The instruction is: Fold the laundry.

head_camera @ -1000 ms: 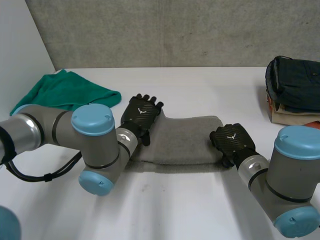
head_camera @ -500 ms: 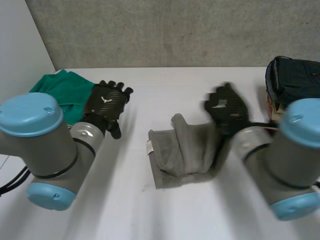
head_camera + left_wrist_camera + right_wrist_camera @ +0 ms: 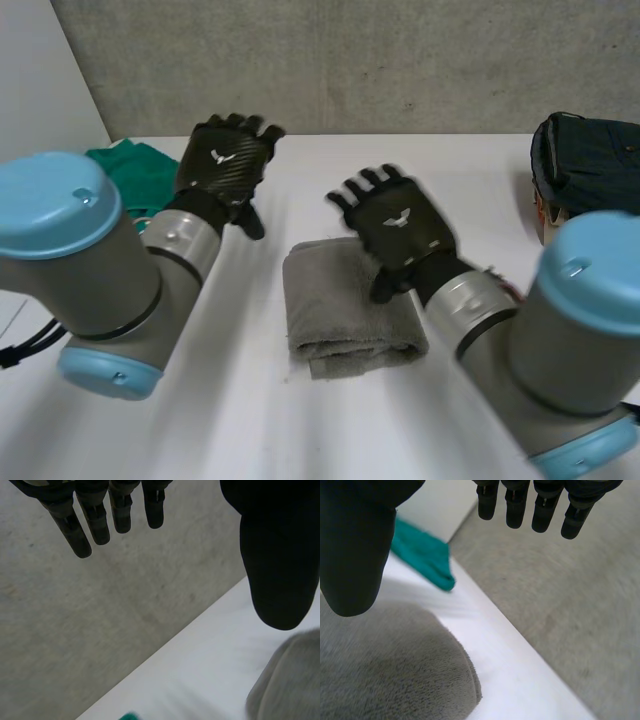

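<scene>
You have both hands holding nothing. Your left hand has its fingers straight and spread wide, the thumb well apart from them, pointing toward the grey wall. Your right hand is equally wide, fingers straight. The grey towel lies folded into 1 compact bundle on the white bench, under your right palm and thumb, with the fingertips reaching past its far edge. From your left hand the towel sits off to the thumb side. The green cloth lies crumpled near your left hand, on the side away from the thumb. A dark folded garment sits well apart from your right fingers.
</scene>
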`<state>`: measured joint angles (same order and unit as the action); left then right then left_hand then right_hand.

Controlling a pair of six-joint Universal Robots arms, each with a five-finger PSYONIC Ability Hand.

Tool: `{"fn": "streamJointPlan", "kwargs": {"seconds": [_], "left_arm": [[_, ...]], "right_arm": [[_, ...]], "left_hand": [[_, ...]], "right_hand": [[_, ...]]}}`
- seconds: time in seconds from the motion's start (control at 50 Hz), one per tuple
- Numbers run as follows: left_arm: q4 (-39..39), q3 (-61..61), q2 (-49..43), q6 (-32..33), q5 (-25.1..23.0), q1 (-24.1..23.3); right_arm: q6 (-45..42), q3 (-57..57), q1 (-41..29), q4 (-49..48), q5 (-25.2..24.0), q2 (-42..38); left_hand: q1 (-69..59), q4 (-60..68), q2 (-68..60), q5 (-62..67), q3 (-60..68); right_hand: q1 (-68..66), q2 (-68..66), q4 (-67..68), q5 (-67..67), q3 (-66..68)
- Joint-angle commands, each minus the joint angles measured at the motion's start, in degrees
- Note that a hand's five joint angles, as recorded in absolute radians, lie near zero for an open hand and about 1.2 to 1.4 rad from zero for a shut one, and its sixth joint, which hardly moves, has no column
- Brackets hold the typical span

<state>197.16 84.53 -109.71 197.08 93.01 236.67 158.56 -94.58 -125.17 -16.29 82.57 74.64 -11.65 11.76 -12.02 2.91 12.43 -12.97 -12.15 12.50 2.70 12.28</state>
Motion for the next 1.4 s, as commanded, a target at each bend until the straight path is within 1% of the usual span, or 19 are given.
{"fn": "streamJointPlan", "kwargs": {"seconds": [0.02, 0.12, 0.14, 0.2, 0.28, 0.42, 0.52, 0.62, 0.66, 0.68, 0.7, 0.78, 0.86, 1.1, 1.18, 1.2, 1.26, 1.3, 1.4], "left_arm": [[-2.56, -7.96, -8.13, -4.51, 0.24, -6.38], [-7.83, -11.14, -15.00, -4.69, 3.57, -9.03], [-10.10, -11.57, -17.36, -4.69, 6.28, -9.30], [-12.49, -11.14, -19.66, -4.86, 9.38, -9.65], [-14.43, -10.09, -21.25, -4.86, 10.26, -10.35], [-15.31, -8.41, -19.41, -4.60, 9.91, -10.27], [-15.05, -10.08, -12.39, -4.25, 9.30, -8.69], [-14.61, -13.42, -8.34, -4.16, 2.55, -6.58], [-14.87, -15.44, -7.89, -4.25, -4.47, -5.61], [-14.87, -15.88, -7.81, -4.25, -5.72, -5.43], [-15.05, -17.10, -7.80, -4.42, -10.00, -4.91], [-16.18, -19.57, -7.72, -4.77, -20.72, -4.12], [-18.73, -20.98, -7.72, -5.04, -27.60, -3.59], [-19.62, -21.42, -8.68, -5.57, -28.94, -3.85], [-19.62, -21.33, -8.77, -5.57, -29.02, -3.76], [-19.62, -21.33, -8.77, -5.57, -29.02, -3.76], [-19.62, -21.25, -8.68, -5.65, -29.02, -3.59], [-19.62, -21.25, -8.68, -5.65, -29.02, -3.50], [-19.70, -21.16, -8.25, -5.57, -28.94, -3.50]], "right_arm": [[16.34, 4.93, 9.23, 11.09, -3.21, -0.54], [16.00, 13.18, 9.77, 19.71, -4.88, -12.48], [15.65, 15.37, 9.68, 21.63, -5.31, -15.63], [14.95, 17.67, 9.94, 24.10, -6.37, -19.34], [13.10, 19.08, 9.94, 24.55, -6.02, -23.38], [4.14, 18.12, 9.85, 24.03, -2.42, -22.70], [1.06, 13.05, 9.15, 16.41, 3.19, -15.95], [-1.58, 4.34, 4.24, 7.25, 3.91, -7.59], [-4.11, -0.48, 1.17, 2.96, 4.00, -6.00], [-4.74, -1.64, 0.46, 1.89, 4.00, -5.91], [-5.44, -2.96, -0.25, 0.57, 4.09, -5.91], [-7.47, -7.89, -2.71, -4.10, 4.53, -6.52], [-7.91, -9.83, -2.89, -6.12, 4.26, -9.06], [-8.35, -7.11, -2.36, -15.00, 4.44, -16.98], [-8.53, -4.82, -2.36, -15.70, 4.44, -19.35], [-7.83, -3.95, -2.36, -15.88, 4.09, -19.79], [-8.09, -2.45, -2.28, -16.84, 3.82, -20.06], [-8.00, -1.48, -2.28, -17.37, 3.56, -20.23], [-7.91, 1.06, -2.10, -17.55, 3.74, -21.11]], "left_hand": [[0.76, -0.88, 1.13, -2.02, -1.54], [0.42, -0.54, 0.80, -1.68, -1.20], [0.59, -0.71, 0.96, -1.85, -1.37], [0.59, -0.71, 0.97, -1.85, -1.37], [0.76, -0.88, 1.13, -2.02, -1.54], [1.09, -1.21, 1.47, -2.36, -1.88], [0.93, -1.05, 1.30, -2.19, -1.71], [0.09, -0.21, 0.46, -1.35, -0.87], [0.09, -0.20, 0.46, -1.35, -0.87], [0.09, -0.20, 0.46, -1.35, -0.87], [-0.91, 0.79, -0.54, -0.35, 0.13], [-1.59, 1.48, -1.22, 0.33, 0.81], [-1.76, 1.65, -1.39, 0.50, 0.98], [-1.09, 0.97, -0.72, -0.17, 0.31], [-1.09, 0.97, -0.72, -0.17, 0.31], [-1.09, 0.97, -0.72, -0.17, 0.31], [-1.09, 0.97, -0.72, -0.17, 0.31], [-1.09, 0.97, -0.72, -0.17, 0.31], [-0.92, 0.80, -0.55, -0.34, 0.14]], "right_hand": [[2.97, 2.15, -2.50, -2.70, -2.28], [2.97, 2.15, -2.50, -2.70, -2.28], [2.97, 2.15, -2.50, -2.70, -2.28], [2.97, 2.15, -2.50, -2.70, -2.28], [2.97, 2.15, -2.50, -2.70, -2.28], [-5.69, -6.50, 6.16, 5.95, 6.38], [-5.53, -6.35, 6.01, 5.80, 6.23], [-3.01, -3.83, 3.48, 3.28, 3.70], [-1.50, -2.32, 1.97, 1.77, 2.19], [-1.16, -1.97, 1.63, 1.42, 1.85], [-0.99, -1.80, 1.46, 1.25, 1.68], [-0.98, -1.80, 1.46, 1.25, 1.68], [-0.98, -1.80, 1.46, 1.25, 1.68], [-7.02, -7.84, 7.49, 7.29, 7.71], [-24.98, -25.80, 25.45, 25.25, 25.67], [-40.69, -41.51, 41.16, 40.96, 41.38], [-61.30, -62.12, 61.77, 61.57, 61.99], [-67.00, -67.82, 67.47, 67.27, 67.69], [-67.03, -67.85, 67.50, 67.30, 67.72]]}}
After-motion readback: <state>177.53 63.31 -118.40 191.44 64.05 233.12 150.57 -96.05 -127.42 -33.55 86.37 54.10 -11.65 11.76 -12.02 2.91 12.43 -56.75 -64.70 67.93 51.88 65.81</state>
